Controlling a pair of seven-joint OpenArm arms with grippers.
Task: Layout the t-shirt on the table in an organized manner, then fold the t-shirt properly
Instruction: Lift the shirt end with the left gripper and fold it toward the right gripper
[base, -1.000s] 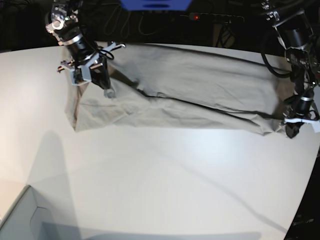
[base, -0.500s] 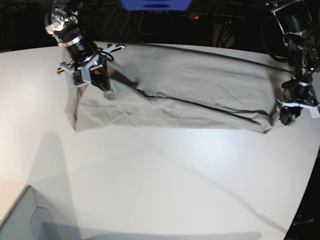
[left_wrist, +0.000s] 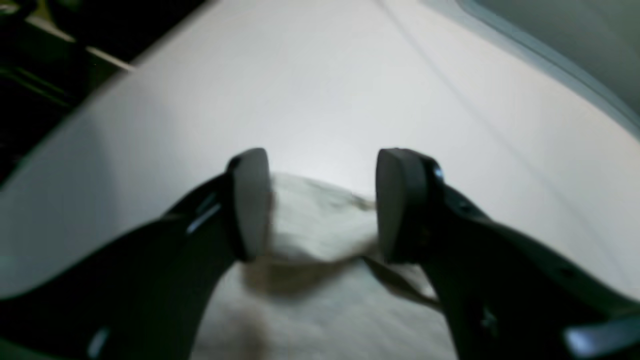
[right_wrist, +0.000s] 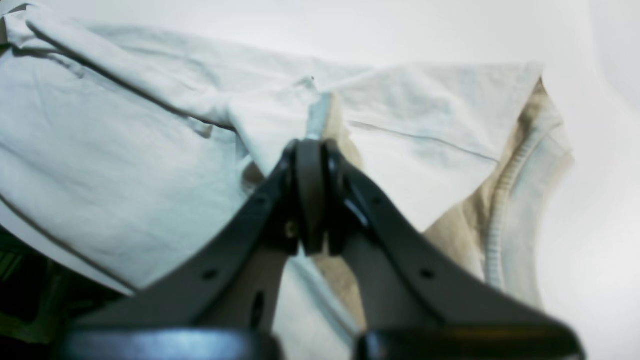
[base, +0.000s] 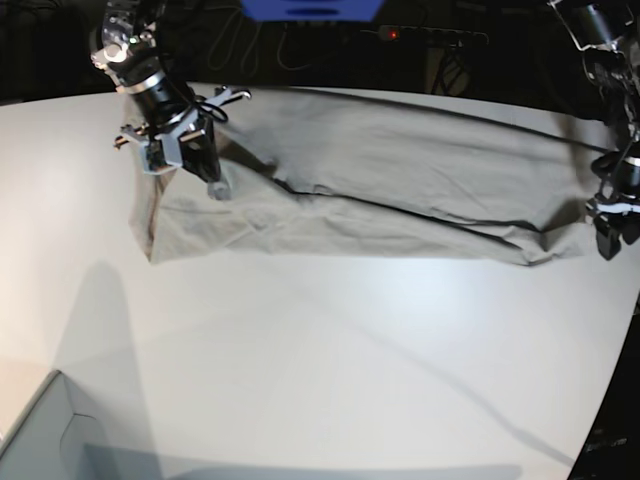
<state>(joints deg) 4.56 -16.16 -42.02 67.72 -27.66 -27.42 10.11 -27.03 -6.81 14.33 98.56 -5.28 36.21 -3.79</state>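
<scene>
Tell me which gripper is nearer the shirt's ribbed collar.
Right. The right gripper is shut on the t-shirt beside the ribbed collar; the left gripper stands open at the opposite end.

1 t-shirt (base: 380, 180) – 1 table (base: 330, 360)

This looked like a robotics lab bench rather than any home: a broad white table (base: 320, 380) with a curved edge sat under two black robot arms. Behind it ran dark clutter, cables and a power strip (base: 425, 35) with a red light glowing.
</scene>
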